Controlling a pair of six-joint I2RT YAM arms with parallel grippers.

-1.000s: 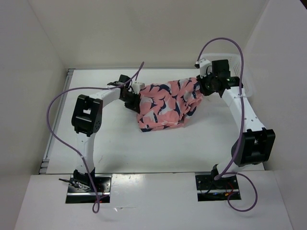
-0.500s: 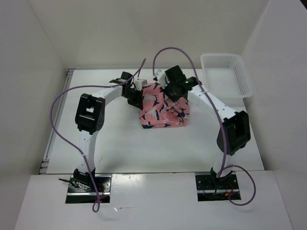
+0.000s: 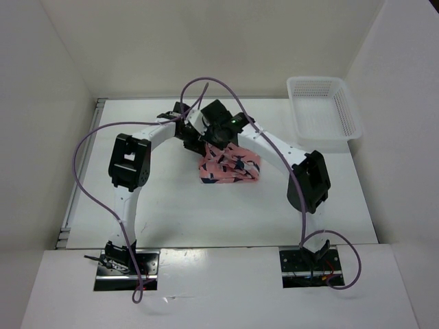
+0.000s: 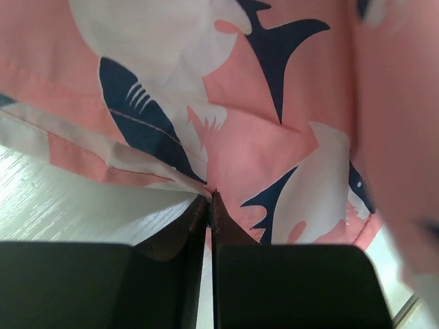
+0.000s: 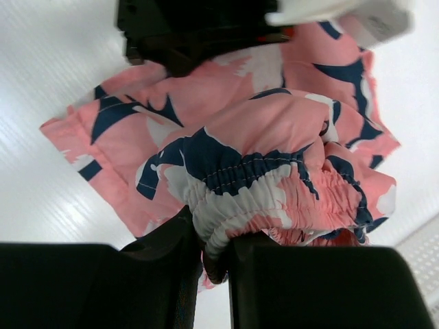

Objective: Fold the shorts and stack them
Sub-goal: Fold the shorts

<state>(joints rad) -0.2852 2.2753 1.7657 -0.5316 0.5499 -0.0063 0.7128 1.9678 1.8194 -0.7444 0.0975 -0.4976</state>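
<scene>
**Item count, by kind**

- shorts (image 3: 230, 168): 1 pair. The fabric is bunched, so probably one garment, but I can't rule out a second underneath.
- white mesh basket (image 3: 324, 113): 1
- grippers: 2, the left gripper (image 4: 209, 202) and the right gripper (image 5: 212, 253)
- table (image 3: 171, 205): 1

Right gripper (image 5: 211, 250) displaced from upper right of frame to upper centre, beside left gripper (image 4: 210, 202). Shorts (image 3: 230, 168) drawn leftward into narrower bundle.
</scene>
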